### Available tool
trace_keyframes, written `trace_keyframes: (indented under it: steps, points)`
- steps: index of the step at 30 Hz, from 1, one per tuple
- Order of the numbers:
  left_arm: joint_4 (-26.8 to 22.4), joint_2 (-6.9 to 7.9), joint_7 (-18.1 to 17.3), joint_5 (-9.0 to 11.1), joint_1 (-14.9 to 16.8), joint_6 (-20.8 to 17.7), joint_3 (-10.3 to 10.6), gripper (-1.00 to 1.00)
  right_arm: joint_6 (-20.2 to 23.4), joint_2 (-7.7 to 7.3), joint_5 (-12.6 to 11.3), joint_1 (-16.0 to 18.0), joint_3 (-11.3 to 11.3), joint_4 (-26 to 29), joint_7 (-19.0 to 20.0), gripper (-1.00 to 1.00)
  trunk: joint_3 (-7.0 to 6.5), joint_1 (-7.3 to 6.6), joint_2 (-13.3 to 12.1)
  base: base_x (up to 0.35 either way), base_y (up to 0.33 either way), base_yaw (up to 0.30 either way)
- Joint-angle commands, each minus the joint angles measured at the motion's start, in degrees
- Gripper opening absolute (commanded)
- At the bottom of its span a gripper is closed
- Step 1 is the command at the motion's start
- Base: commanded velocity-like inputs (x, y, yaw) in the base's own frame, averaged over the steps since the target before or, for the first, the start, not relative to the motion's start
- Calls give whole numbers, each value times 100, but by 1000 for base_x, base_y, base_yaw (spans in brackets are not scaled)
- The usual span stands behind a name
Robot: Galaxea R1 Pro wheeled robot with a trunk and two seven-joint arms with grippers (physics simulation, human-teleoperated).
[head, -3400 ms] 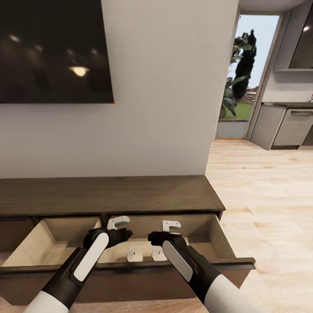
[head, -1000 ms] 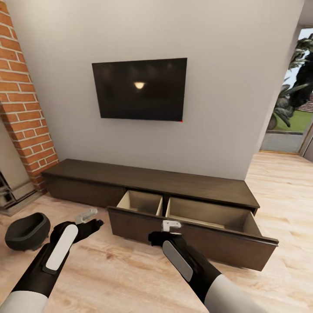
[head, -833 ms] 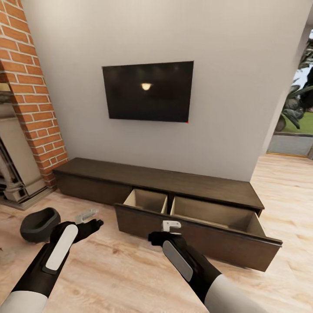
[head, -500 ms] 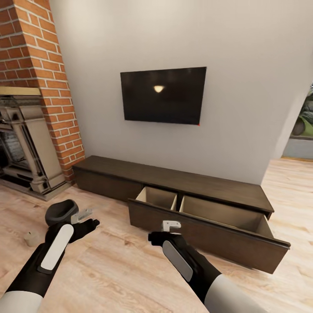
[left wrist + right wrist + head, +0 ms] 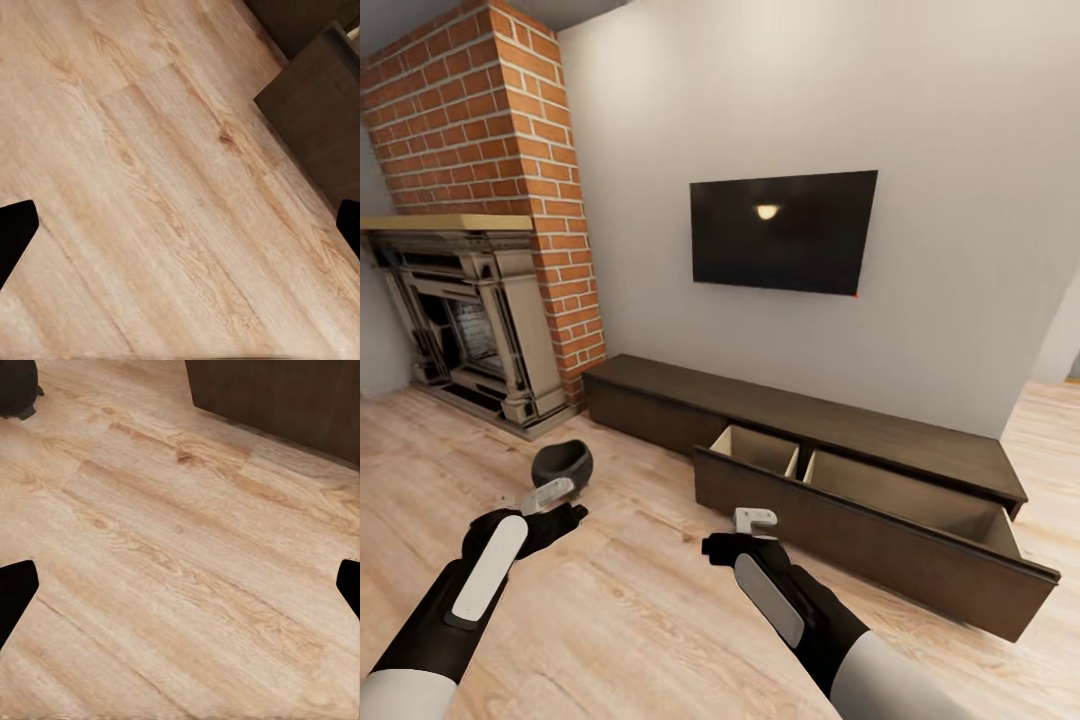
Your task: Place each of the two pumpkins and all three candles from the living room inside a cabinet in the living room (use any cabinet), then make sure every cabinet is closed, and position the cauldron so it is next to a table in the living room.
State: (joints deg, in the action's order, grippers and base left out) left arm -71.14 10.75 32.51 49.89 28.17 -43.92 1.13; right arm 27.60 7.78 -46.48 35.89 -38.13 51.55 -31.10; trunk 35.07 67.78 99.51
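Standing back from the cabinet [image 5: 860,440], whose drawer gapes open and looks empty, the robot has swung left; the cauldron [image 5: 561,463] now sits by the fireplace [image 5: 470,320]. Left gripper [image 5: 550,493] and right gripper [image 5: 754,519] are spread, holding nothing, likely seeking candles.

The cabinet's [image 5: 830,425] open drawer [image 5: 880,520] hides most of its own pale inside behind its tall dark front at lower right. The cauldron [image 5: 561,463] is partly covered by the left gripper [image 5: 547,494]. The fireplace surround [image 5: 460,320] is cut by the left edge.
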Motion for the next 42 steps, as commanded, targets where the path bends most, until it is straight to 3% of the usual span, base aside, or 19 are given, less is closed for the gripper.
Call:
trace_keyframes:
  steps: [1, 14, 23, 42]
  points:
    - [-5, 10, 60, 58, 4, -2, 11, 100, 5, 1, -46, 6, -15, 1, -50, 100, -17, -26, -38, -289, 0, 243]
    - [-48, 9, 62, 58, 4, -4, 3, 100, -107, -2, -46, 6, -18, -27, -49, 100, -115, -70, -118, -271, 0, 243]
    - [-386, 6, 72, 50, -27, -12, 10, 100, -109, -4, -38, 6, -19, -21, -47, 100, -157, -70, -118, -27, 0, 243]
    - [-393, 15, 62, 39, -40, -3, -7, 100, -107, -5, -37, 6, -19, 30, -46, 100, -245, -70, -118, 216, 179, 242]
